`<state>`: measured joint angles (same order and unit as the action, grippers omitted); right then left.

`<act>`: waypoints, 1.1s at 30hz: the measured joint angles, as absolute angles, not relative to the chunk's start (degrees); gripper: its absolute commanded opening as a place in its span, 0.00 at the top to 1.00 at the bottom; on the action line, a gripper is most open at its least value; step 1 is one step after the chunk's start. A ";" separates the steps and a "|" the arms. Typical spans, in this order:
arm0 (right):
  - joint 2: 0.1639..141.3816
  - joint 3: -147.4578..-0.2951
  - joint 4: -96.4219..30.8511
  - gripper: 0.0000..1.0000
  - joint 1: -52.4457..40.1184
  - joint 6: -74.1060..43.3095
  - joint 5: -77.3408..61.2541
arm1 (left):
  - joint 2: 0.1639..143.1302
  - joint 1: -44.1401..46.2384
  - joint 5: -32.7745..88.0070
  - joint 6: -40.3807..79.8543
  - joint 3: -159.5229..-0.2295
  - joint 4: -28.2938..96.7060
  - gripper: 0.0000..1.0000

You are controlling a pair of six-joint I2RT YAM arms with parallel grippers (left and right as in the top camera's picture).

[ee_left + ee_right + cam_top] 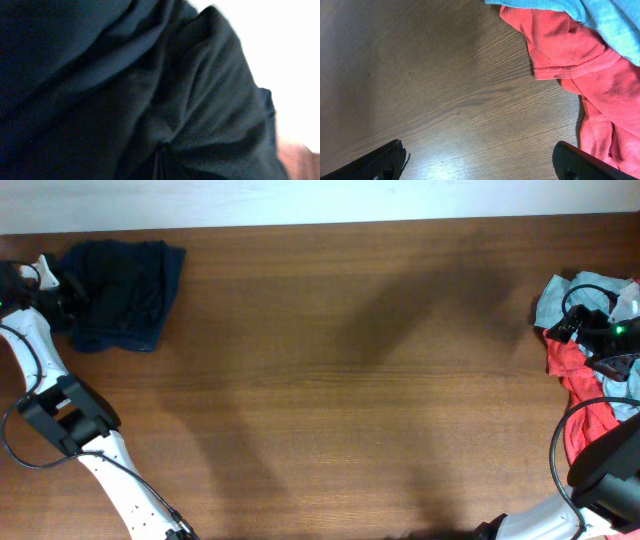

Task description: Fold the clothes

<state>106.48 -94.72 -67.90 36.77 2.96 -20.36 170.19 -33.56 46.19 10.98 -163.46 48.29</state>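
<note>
- While the dark navy garment lies as a compact, roughly rectangular bundle at the far left corner of the table, the other clothes sit crumpled at the opposite edge, well apart from it.
- Left gripper: it meets the left edge of the navy bundle. Its wrist view is filled with dark fabric and its fingers are hidden. The jaws are closed, and creases running to one point low in that view suggest a pinch of the cloth; this is a judgement, not a thing seen.
- Right gripper: its jaws are spread fully and hold nothing. It hangs over bare wood just beside the pile.
- Pile at the right edge: a red garment lies rumpled, with a grey-blue garment overlapping its upper part. Neither shows a flat panel or a straight fold line.
- Done, as far as can be judged: at most one piece, the navy one. Its lower edge looks uneven, so it may need a final tuck or smoothing.
- Left to do: the red and grey-blue pieces, each to be drawn out, spread flat in the open middle of the table and folded. How many garments the pile holds cannot be told.
</note>
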 measured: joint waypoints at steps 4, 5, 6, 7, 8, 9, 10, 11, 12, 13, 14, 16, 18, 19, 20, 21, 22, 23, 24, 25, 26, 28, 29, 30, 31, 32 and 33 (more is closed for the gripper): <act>106.48 -94.72 -67.90 0.01 36.77 2.94 -20.34 | 170.65 -33.78 53.60 14.06 -164.88 41.91 0.99; 106.48 -94.72 -67.90 0.01 36.77 2.96 -20.34 | 170.82 -33.78 54.74 14.90 -165.77 41.10 0.99; 106.48 -94.72 -67.90 0.01 36.77 2.94 -20.34 | 170.95 -33.78 56.31 16.03 -167.44 40.80 0.99; 106.48 -94.72 -67.90 0.01 36.77 2.96 -20.34 | 170.98 -33.76 57.49 16.91 -169.18 40.75 0.99; 106.48 -94.72 -67.90 0.01 36.77 2.96 -20.34 | 170.98 -33.76 58.46 17.69 -170.95 40.60 0.99; 106.48 -94.72 -67.90 0.01 36.77 2.96 -20.34 | 170.98 -33.69 59.35 18.48 -173.05 40.47 0.99; 106.48 -94.72 -67.90 0.01 36.77 2.96 -20.34 | 170.95 -33.50 60.27 19.90 -175.74 40.05 0.99; 106.48 -94.70 -67.90 0.01 36.77 2.94 -20.34 | 170.69 -33.43 60.84 20.95 -177.05 39.62 0.99; 106.48 -94.70 -67.90 0.01 36.77 2.96 -20.34 | 170.10 -33.28 61.47 22.20 -178.08 39.51 0.99; 106.48 -94.72 -67.90 0.01 36.77 2.94 -20.34 | 169.34 -33.12 62.06 23.24 -178.60 39.55 0.99; 106.48 -94.72 -67.90 0.01 36.77 2.94 -20.34 | 168.44 -32.91 62.63 24.03 -178.84 39.70 0.99; 106.48 -94.72 -67.90 0.01 36.77 2.94 -20.36 | 166.78 -32.36 63.48 25.23 -178.87 41.01 1.00; 106.48 -94.72 -67.90 0.01 36.77 2.96 -20.34 | 165.73 -31.53 64.10 26.00 -179.15 43.59 1.00; 106.48 -94.72 -67.90 0.01 36.77 2.96 -20.34 | 165.47 -31.07 64.14 26.04 -179.19 45.15 1.00; 106.48 -94.72 -67.90 0.01 36.77 2.98 -20.34 | 165.31 -30.39 64.07 26.00 -179.19 47.20 0.99; 106.48 -94.72 -67.90 0.01 36.77 2.94 -20.34 | 165.31 -29.74 63.70 25.71 -179.15 49.12 0.99; 106.48 -94.72 -67.90 0.01 36.77 2.94 -20.34 | 165.31 -28.95 62.98 25.30 -178.91 51.16 0.99; 106.48 -94.72 -67.90 0.01 36.77 2.94 -20.34 | 165.31 -28.21 62.26 24.82 -178.47 52.47 0.99; 106.48 -94.72 -67.90 0.01 36.77 2.96 -20.34 | 165.31 -27.33 61.06 24.18 -177.93 53.84 0.99; 106.48 -94.72 -67.90 0.01 36.77 2.92 -20.34 | 165.31 -26.79 60.27 23.73 -177.58 54.46 0.99; 106.48 -94.72 -67.90 0.01 36.77 2.94 -20.34 | 165.31 -25.98 59.02 23.14 -176.99 55.13 0.99; 106.48 -94.72 -67.90 0.01 36.77 2.96 -20.34 | 165.31 -24.49 56.42 22.06 -175.54 56.34 0.99; 106.48 -94.72 -67.90 0.01 36.77 2.96 -20.34 | 165.31 -23.90 55.27 21.85 -174.60 56.53 0.99; 106.48 -94.72 -67.90 0.01 36.77 2.94 -20.34 | 165.31 -23.44 54.22 21.61 -173.58 56.71 0.99; 106.48 -94.72 -67.90 0.01 36.77 2.92 -20.34 | 165.31 -23.00 52.97 21.17 -171.96 56.75 0.99; 106.48 -94.72 -67.90 0.01 36.77 2.96 -20.34 | 165.31 -22.83 52.31 20.82 -170.98 56.86 0.99; 106.48 -94.72 -67.90 0.01 36.77 2.96 -20.34 | 165.31 -22.65 51.44 20.21 -169.03 56.82 0.99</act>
<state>106.48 -94.72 -67.90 36.77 2.96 -20.34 165.31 -22.65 51.44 20.21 -169.03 56.82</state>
